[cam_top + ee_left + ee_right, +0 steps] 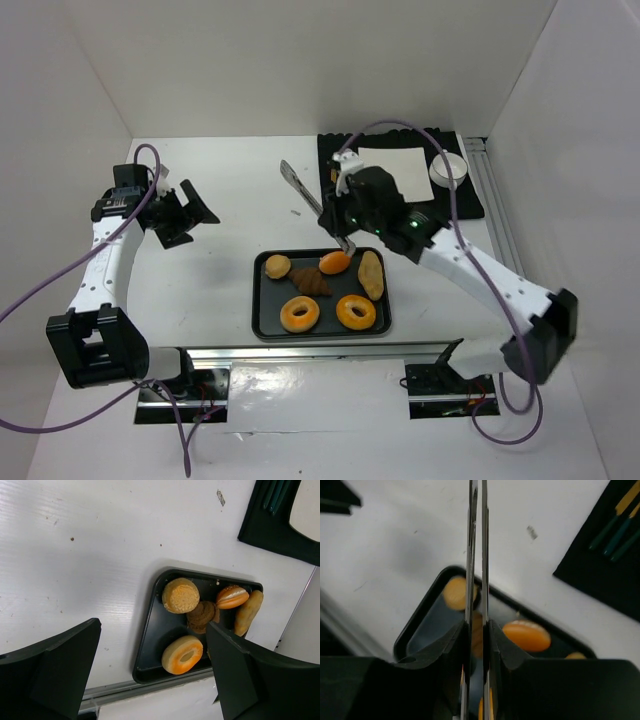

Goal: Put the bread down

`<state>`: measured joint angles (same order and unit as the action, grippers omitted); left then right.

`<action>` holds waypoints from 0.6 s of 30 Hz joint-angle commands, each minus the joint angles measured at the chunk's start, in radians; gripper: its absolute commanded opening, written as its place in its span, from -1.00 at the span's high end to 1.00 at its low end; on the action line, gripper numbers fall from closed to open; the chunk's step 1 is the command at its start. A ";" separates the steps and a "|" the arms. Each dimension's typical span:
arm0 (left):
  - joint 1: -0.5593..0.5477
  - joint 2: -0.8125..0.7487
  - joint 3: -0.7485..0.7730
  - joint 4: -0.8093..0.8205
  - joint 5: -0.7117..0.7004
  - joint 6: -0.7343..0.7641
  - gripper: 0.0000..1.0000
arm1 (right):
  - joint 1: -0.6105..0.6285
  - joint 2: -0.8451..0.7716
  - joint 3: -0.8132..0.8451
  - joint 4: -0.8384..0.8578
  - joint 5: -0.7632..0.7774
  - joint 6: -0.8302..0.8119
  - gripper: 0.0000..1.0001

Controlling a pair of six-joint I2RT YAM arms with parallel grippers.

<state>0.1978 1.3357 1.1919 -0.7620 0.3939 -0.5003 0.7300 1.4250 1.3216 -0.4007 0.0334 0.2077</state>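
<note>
White tabletop (230, 180) — right gripper (477, 630) pinches thin steel tongs (298, 183) near rounded black tray (268, 305); left gripper (195, 222) gapes empty.

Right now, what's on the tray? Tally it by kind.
ring doughnuts: 2
round bun: 1
brown pastry: 1
orange roll: 1
long roll: 1
Total: 6 pieces on the tray

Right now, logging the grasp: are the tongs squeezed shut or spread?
Squeezed nearly shut: the right gripper pinches the tongs, whose blades run parallel with only a sliver between them.
</note>
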 commanded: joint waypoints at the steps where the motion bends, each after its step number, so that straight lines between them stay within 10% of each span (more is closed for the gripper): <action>1: 0.003 -0.024 0.035 0.009 0.027 0.011 -0.99 | 0.014 -0.128 -0.108 -0.273 -0.133 0.097 0.39; 18: 0.003 0.005 0.044 0.029 0.028 0.011 -0.99 | 0.055 -0.388 -0.176 -0.621 -0.222 0.260 0.15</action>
<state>0.1978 1.3399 1.1919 -0.7540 0.4061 -0.5003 0.7769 1.0573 1.1202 -0.9607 -0.1574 0.4347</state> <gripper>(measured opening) 0.995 0.424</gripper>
